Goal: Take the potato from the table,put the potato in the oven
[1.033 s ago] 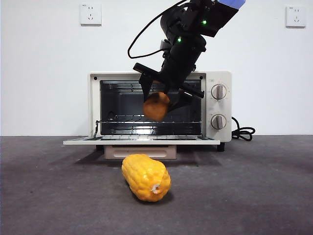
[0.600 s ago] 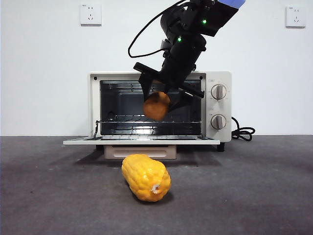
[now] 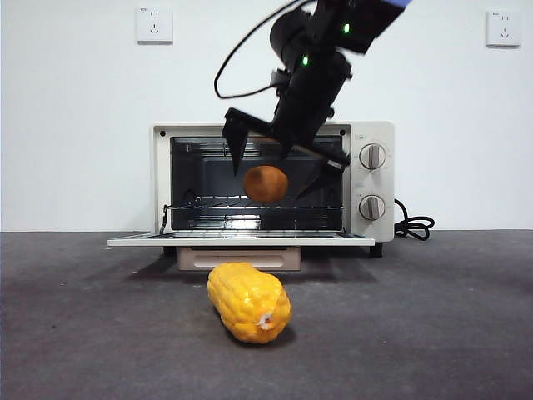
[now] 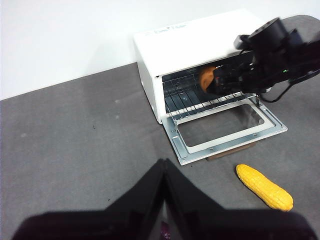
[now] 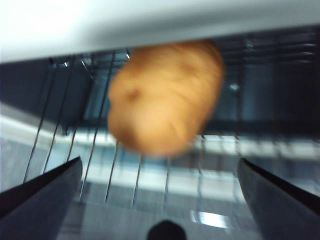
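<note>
One potato point(image 3: 266, 183) rests on the oven rack by the released right end effector point(image 3: 283, 167); one oven point(image 3: 366, 179); one corn point(image 3: 248, 301).

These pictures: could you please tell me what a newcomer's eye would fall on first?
The potato on the rack inside the open oven, between the spread jaws of the right hand, touching neither. Then the bright yellow corn lying on the table in front.
</note>
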Available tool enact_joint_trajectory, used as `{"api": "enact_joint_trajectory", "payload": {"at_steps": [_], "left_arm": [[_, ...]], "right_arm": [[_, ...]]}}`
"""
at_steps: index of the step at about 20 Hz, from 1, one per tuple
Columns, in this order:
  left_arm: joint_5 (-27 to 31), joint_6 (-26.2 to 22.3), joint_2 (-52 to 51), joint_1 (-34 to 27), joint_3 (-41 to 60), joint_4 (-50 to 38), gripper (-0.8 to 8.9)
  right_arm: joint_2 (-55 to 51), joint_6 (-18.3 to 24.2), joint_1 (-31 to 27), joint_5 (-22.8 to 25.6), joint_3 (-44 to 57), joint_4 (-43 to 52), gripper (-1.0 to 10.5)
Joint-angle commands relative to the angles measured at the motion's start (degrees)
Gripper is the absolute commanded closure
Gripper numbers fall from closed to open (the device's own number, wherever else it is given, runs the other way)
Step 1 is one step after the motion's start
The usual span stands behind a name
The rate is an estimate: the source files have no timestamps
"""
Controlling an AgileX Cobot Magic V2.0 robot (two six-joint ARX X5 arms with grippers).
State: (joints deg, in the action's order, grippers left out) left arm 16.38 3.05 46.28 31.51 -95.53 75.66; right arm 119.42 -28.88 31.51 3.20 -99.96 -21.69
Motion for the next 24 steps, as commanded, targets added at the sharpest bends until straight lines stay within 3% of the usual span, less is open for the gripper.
{"api": "enact_joint_trajectory", "payload": {"at_steps": [1, 8, 12, 14, 17, 21, 24], "left_arm": [[0.2, 0.3, 0.0, -0.1, 0.3, -0.2, 8.19], [0.2, -0.7, 4.9, -0.1, 0.3, -0.2, 8.19], [-1.4, -3.1, 11.8, -0.1, 0.3, -0.2, 8.20], [-3.5, -3.1, 15.5, -0.1, 0.5, -0.2, 8.19], [-4.9, -3.1, 19.2, -0.7, 3.8, -1.1, 8.19], [-12.9, -3.0, 19.6, -4.0, 18.3, -12.9, 8.20], [-21.9, 0.2, 20.4, -8.4, 30.1, -22.6, 8.20]], "right_arm": [[-5.0, 0.6, 0.4, 0.3, -0.1, -7.1, 4.1], [-22.9, 10.5, 4.8, 0.4, -0.1, -33.5, 4.2], [-35.6, 13.0, 8.7, 3.4, -0.1, -41.6, 6.5], [-41.4, 13.0, 10.0, 5.1, -0.1, -45.0, 8.6], [-49.1, 13.0, 10.2, 7.2, -0.1, -49.6, 9.1], [-57.4, 12.7, 10.2, 8.3, -0.1, -53.7, 9.2], [-61.7, 12.4, 10.2, 8.4, -0.1, -56.9, 9.2]]}}
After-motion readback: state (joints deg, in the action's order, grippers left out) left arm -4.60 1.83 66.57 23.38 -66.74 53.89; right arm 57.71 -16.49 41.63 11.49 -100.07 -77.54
